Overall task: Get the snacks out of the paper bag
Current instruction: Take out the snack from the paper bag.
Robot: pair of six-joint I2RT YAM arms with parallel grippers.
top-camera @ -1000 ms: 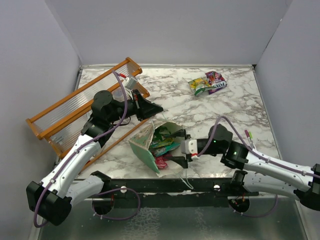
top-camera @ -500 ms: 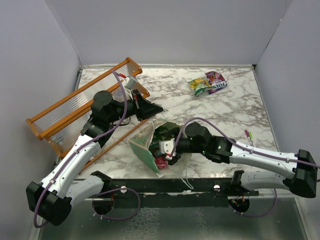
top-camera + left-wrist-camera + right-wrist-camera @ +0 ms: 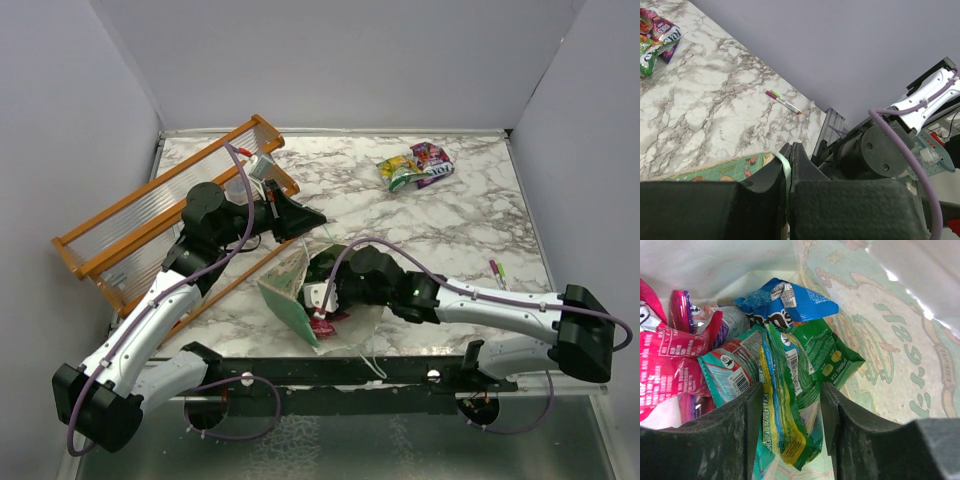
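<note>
Hiding right fingers (image 3: 720, 440): paper bag (image 3: 287, 300)

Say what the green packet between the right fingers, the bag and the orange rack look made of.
Green packet: glossy foil-like film, crinkled, with glints. Paper bag: matte printed paper, creased folds. Orange rack: probably varnished wood rails; the ribbed panels between look like translucent plastic.

The right gripper (image 3: 324, 299) has swung left from just outside the bag (image 3: 284, 299) and gone deep into its mouth. Its jaws have narrowed and now press both sides of a green packet (image 3: 787, 405).
</note>
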